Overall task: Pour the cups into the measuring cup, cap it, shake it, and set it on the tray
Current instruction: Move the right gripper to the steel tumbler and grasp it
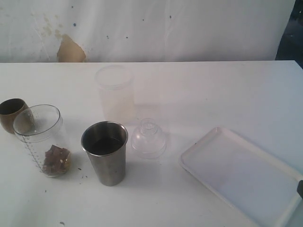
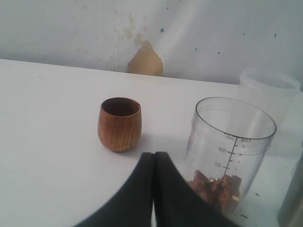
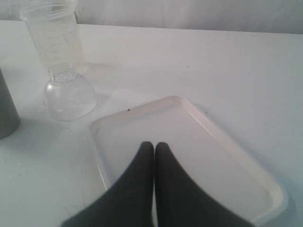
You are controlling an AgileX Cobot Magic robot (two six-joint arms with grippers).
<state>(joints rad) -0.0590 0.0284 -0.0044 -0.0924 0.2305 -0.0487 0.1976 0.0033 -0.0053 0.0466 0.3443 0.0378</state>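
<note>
A white table (image 1: pixel 213 90) meets a stained white wall. The clear measuring cup (image 1: pixel 40 142), scale-marked with brown bits at its bottom, stands open between wooden cup (image 1: pixel 10 113) and steel tumbler (image 1: pixel 105 153), likely grouped for pouring; lid (image 1: pixel 148 139) and tray (image 1: pixel 236 175) sit rightward. The left claw (image 2: pixel 154 158) and right claw (image 3: pixel 154 146) are pinched closed, empty.

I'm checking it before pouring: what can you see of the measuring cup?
The measuring cup is clear plastic, upright and uncapped on the table. A black printed scale runs down its side from a MAX mark near the rim. Brown chunks lie in its bottom. It stands between the wooden cup and the steel tumbler, touching neither.
</note>
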